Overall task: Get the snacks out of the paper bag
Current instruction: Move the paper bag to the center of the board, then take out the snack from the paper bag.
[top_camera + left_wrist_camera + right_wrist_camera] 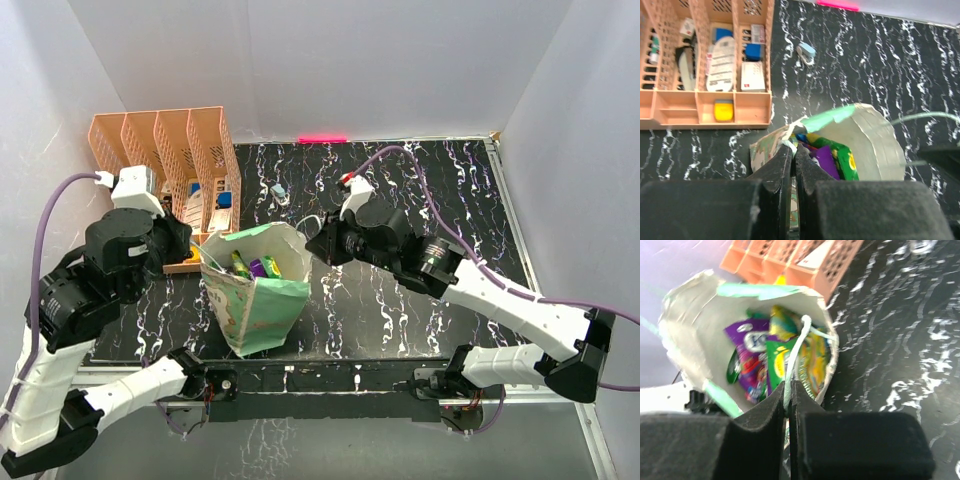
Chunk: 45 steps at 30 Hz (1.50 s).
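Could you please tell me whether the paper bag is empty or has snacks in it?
Not empty: the paper bag stands upright, mouth open, with purple and green snacks visible inside.

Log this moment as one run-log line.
paper bag: upright, mouth open | left jaws: shut on other string handle | right jaws: shut on string handle | snacks: inside paper bag

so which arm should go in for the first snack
Right, probably: the right gripper sits at the mouth of the paper bag, shut on just the string handle, snacks in plain view beyond it. The left gripper pinches the other string handle and can hold the bag open.
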Tool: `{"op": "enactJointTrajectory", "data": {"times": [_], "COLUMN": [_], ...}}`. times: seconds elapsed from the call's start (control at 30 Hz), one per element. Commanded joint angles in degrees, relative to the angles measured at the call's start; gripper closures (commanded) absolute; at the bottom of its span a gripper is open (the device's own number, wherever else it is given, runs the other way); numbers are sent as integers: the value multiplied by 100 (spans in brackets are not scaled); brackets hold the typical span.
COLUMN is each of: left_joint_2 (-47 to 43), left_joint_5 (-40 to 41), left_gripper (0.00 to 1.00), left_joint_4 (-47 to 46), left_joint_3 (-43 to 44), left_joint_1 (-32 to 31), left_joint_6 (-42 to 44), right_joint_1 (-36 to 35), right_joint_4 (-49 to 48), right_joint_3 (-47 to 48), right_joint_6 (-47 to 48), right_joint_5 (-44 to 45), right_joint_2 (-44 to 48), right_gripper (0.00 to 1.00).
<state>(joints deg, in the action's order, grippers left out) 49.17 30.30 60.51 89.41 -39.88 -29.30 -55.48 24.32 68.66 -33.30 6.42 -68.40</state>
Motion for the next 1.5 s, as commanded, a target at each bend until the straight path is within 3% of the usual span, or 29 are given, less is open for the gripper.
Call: {"op": "enactJointTrajectory", "data": {"times": [0.0, 0.17, 0.27, 0.4, 0.53, 0.63, 0.83, 0.9, 1.0, 1.1, 1.23, 1.47], "left_joint_2": [7, 307, 241, -32, -334, -542, -822, -843, -839, -870, -918, -965], "left_joint_5": [1083, 850, -216, -2020, -2621, -2792, -2709, -2624, -2485, -2379, -2359, -2240], "left_gripper": [100, 100, 100, 100, 100, 100, 100, 100, 100, 100, 100, 100], "left_joint_4": [-813, -1144, -1469, -2012, -2120, -2075, -1867, -1794, -1713, -1745, -1811, -1639], "left_joint_3": [588, 843, 421, -260, -716, -1013, -1259, -1235, -1173, -1167, -1208, -1172], "left_joint_1": [-5, -11, -6, -3, -3, -2, -5, -3, -3, -8, -2, -4], "left_joint_6": [871, 1163, 1192, 1418, 1390, 1396, 1400, 1415, 1417, 1407, 1374, 1358], "right_joint_1": [-75, -711, -786, -787, -791, -786, -789, -789, -789, -801, -872, -1061], "right_joint_4": [-861, -1828, -2370, -2233, -1763, -1116, 854, 1465, 1876, 1663, 585, -479], "right_joint_3": [-70, -702, -1393, -1933, -2202, -2175, -1406, -904, -27, 373, 43, -716], "right_joint_6": [14, -601, -1044, -1281, -1219, -1074, -568, -477, -404, -536, -1086, -2019], "right_joint_5": [-1606, -1847, -1815, -1703, -1747, -1452, 71, 572, 629, 131, -604, -436], "right_joint_2": [-20, 106, 292, 500, 785, 1052, 1325, 1140, 622, 32, -497, -657], "right_gripper": [93, 93, 93, 92, 85, 76, 41, 36, 34, 34, 38, 38]}}
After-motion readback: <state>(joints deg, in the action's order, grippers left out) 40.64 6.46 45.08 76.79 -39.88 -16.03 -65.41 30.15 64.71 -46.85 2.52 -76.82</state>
